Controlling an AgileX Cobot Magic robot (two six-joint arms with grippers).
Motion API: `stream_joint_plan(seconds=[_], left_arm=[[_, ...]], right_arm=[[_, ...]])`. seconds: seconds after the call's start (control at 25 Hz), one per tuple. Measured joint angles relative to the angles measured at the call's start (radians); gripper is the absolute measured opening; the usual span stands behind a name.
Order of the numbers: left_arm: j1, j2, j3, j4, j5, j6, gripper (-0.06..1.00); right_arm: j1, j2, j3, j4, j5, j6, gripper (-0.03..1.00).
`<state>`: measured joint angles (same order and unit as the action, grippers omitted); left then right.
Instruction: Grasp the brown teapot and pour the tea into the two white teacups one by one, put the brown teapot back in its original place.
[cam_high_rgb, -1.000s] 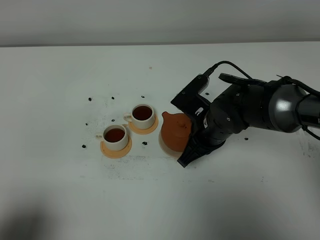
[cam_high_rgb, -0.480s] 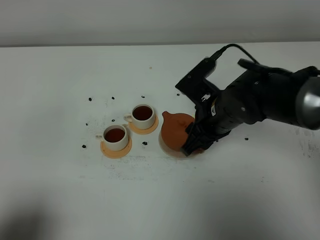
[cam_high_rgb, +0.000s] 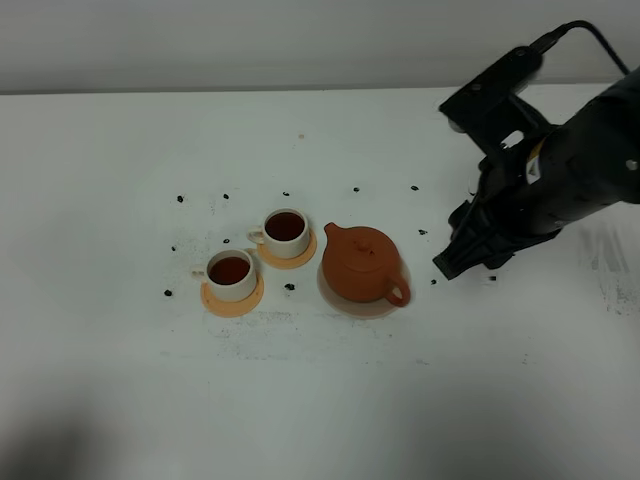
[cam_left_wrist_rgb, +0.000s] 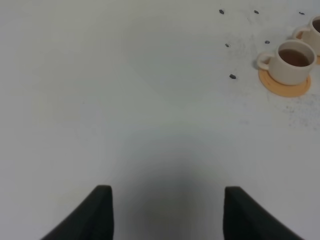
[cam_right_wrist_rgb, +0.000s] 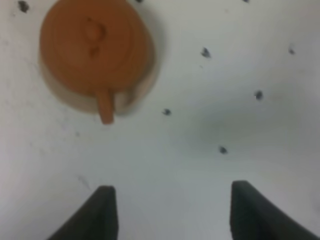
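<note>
The brown teapot stands upright on the pale round mat, its original place, with its handle pointing to the right. Both white teacups sit on orange coasters to its left and hold dark tea. My right gripper hangs open and empty to the right of the teapot, apart from it. In the right wrist view the teapot lies ahead of the open right gripper. My left gripper is open over bare table, with one teacup far off to the side.
Dark tea-leaf specks are scattered over the white table around the cups and teapot. The right arm's black body hangs over the back right of the table.
My right gripper opened, released the teapot's handle and drew back up and to the right. The teapot stays on its mat. The cups have not moved.
</note>
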<state>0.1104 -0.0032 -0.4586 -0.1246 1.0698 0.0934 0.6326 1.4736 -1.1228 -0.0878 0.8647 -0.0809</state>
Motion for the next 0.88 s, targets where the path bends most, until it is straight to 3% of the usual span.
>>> stream_joint_plan(seconds=[0.2, 0.48, 0.76, 0.88], left_arm=[[0.0, 0.0, 0.0, 0.0, 0.0, 0.0, 0.51], [0.0, 0.0, 0.0, 0.0, 0.0, -0.001, 0.51], [0.0, 0.0, 0.0, 0.0, 0.0, 0.0, 0.51], [0.0, 0.0, 0.0, 0.0, 0.0, 0.0, 0.51]], right_arm=[[-0.035, -0.121, 0.0, -0.004, 0.095, 0.001, 0.43], [-0.04, -0.336, 0.0, -0.094, 0.176, 0.002, 0.31], [-0.045, -0.643, 0.0, -0.098, 0.279, 0.002, 0.21], [-0.101, -0.773, 0.0, -0.076, 0.309, 0.002, 0.19]])
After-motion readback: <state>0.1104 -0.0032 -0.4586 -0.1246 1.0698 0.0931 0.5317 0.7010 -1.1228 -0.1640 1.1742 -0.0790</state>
